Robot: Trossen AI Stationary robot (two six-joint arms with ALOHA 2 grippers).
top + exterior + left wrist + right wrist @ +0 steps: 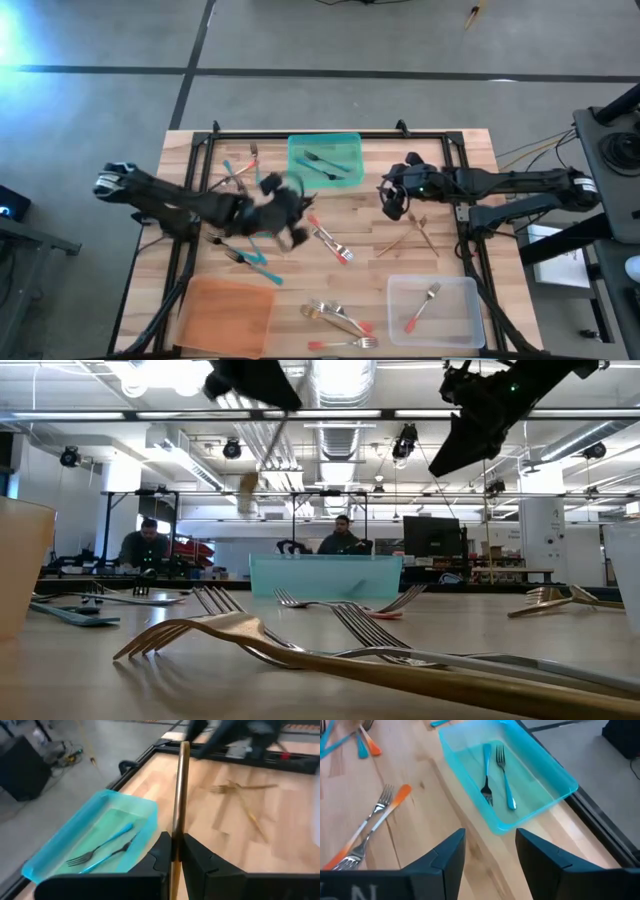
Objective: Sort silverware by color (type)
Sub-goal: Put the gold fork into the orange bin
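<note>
- Silverware (330, 243) lies scattered over a pale wooden table (470, 160) framed by black rails: two teal-handled forks (497, 772) rest in the teal tray (325, 158) at the far edge, one coral-handled fork (422, 306) in the clear tray (436, 311) at the near right corner, and the orange tray (226, 317) sits at the near left.
- Gold forks (415, 236) cross each other on the bare wood near the right arm; more gold and coral pieces (340, 322) cluster at the near edge between the orange and clear trays.
- Left gripper (176, 851), over the table's centre-left, is clamped tight on a gold utensil (179, 795) that stands upright between its fingers.
- Right gripper (489, 851) hovers beside the teal tray, fingers partly open and holding nothing.
- Beyond the table, grey floor, cables and a workshop with ceiling ducts and lights; two people (342, 538) sit at distant benches.
- White letters on the right gripper's body are cut off and unreadable.
</note>
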